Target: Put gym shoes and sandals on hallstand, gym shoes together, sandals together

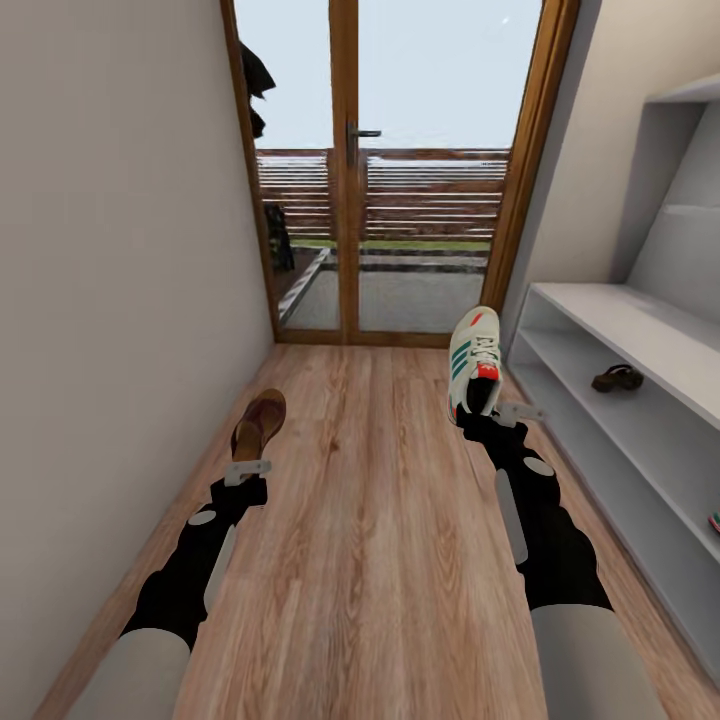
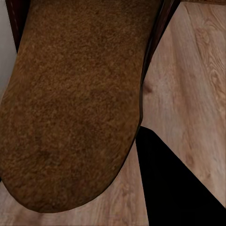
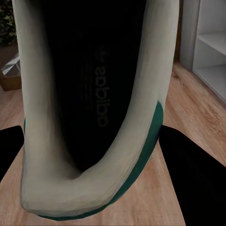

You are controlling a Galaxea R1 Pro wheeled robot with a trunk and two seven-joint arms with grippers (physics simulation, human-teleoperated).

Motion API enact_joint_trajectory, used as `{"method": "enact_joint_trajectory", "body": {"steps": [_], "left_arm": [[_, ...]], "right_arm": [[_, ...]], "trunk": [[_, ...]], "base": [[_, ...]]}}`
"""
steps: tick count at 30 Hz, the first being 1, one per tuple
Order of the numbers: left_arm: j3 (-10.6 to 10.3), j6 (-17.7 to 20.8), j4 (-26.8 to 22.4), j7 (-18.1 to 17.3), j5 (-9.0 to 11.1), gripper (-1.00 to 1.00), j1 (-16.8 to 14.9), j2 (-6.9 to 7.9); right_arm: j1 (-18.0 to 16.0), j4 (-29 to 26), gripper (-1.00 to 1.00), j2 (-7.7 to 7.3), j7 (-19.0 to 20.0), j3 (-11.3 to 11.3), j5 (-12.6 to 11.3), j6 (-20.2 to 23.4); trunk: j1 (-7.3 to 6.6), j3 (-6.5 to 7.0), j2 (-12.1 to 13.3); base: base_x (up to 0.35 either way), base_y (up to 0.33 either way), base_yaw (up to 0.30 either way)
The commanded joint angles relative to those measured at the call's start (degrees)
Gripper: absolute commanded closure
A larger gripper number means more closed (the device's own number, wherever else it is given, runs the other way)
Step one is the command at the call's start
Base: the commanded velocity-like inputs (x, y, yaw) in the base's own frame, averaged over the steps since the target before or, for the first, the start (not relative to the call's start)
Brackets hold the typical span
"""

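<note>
In the head view my left gripper (image 1: pixel 249 463) is shut on a dark brown sandal (image 1: pixel 260 421), held just above the corridor floor (image 1: pixel 380 530) near the left wall. The left wrist view shows its fuzzy brown footbed (image 2: pixel 75 103) close up, with one black finger (image 2: pixel 179 188) beside it. My right gripper (image 1: pixel 492 408) is shut on the heel of a cream gym shoe (image 1: pixel 474 358) with green stripes, toe pointing away and up. In the right wrist view the shoe's dark opening (image 3: pixel 94 84) sits between two black fingers (image 3: pixel 197 179). A second sandal (image 1: pixel 617 378) lies on a middle shelf of the pale hallstand (image 1: pixel 640 325).
The hallstand runs along the right wall, with wall shelves (image 1: pixel 690 100) above it. A wood-framed glass door (image 1: pixel 345 170) closes the corridor's far end. A plain wall (image 1: pixel 120 250) bounds the left side. A small red-green sliver (image 1: pixel 715 521) shows on a lower shelf at the frame edge.
</note>
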Motion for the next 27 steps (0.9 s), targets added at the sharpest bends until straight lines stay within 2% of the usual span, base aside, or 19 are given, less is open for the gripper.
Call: {"method": "enact_joint_trajectory", "body": {"steps": [1, 27], "left_arm": [[0.16, 0.33, -0.12, -0.25, -0.77, 1.00, -0.02, -0.06], [0.21, 0.33, -0.12, -0.25, -0.77, 1.00, -0.02, -0.06]], "right_arm": [[-0.03, -0.09, 1.00, 0.03, -0.18, -0.03, -0.07, 0.31], [-0.03, -0.07, 1.00, 0.03, -0.18, -0.03, -0.07, 0.31]], "trunk": [[0.02, -0.05, -0.02], [0.02, -0.05, -0.02]], "base": [[0.349, 0.000, 0.000], [0.349, 0.000, 0.000]]}}
